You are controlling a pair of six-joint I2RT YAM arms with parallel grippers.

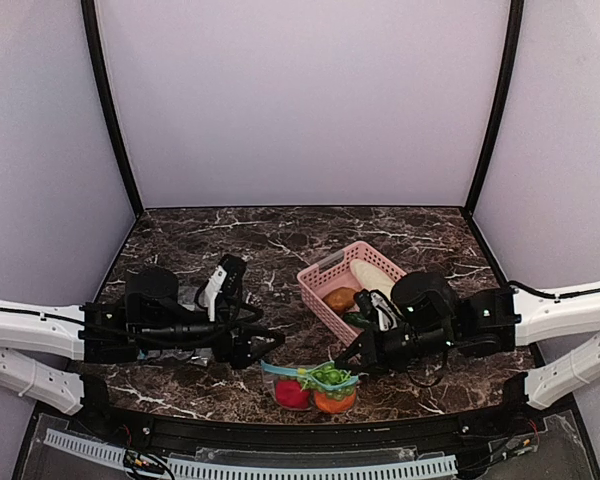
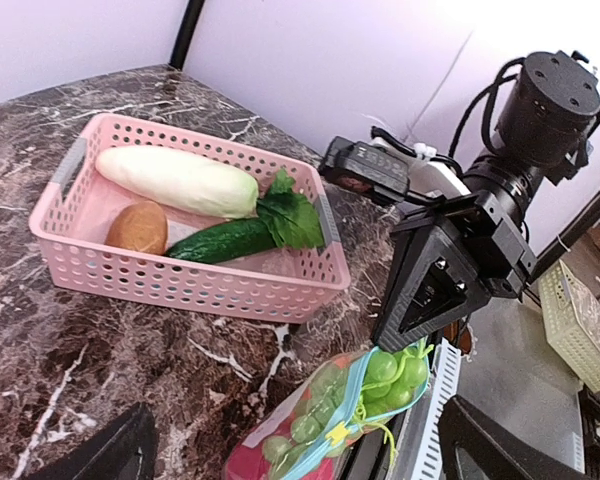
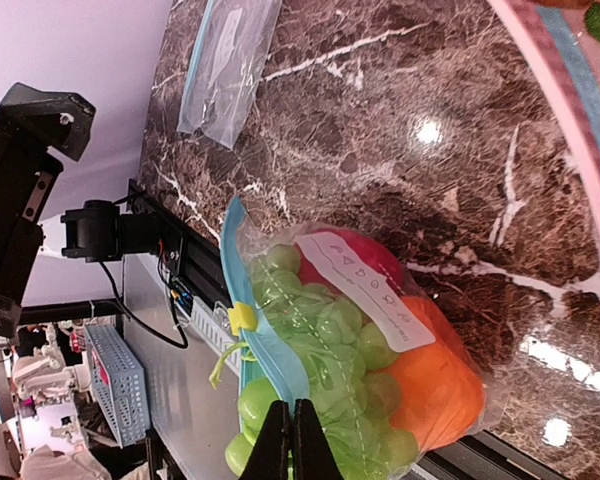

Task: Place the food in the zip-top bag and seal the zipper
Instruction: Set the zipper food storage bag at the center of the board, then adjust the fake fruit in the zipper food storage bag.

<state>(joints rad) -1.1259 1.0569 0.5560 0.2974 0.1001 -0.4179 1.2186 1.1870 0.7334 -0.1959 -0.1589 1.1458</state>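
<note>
Zipper (image 3: 263, 350) pinched by right end effector (image 3: 291, 412); left end effector (image 2: 302, 452) spread wide.

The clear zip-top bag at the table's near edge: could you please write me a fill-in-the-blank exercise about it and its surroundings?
The clear plastic zip-top bag holds a red toy fruit, a round orange toy fruit and green ____.
The right hand is pinched shut on the bag's light blue ____.
The left hand stands ____, holding nothing.
The white radish lies in the ____ slatted plastic basket.
Missing: grapes, zipper, open, pink.
</note>
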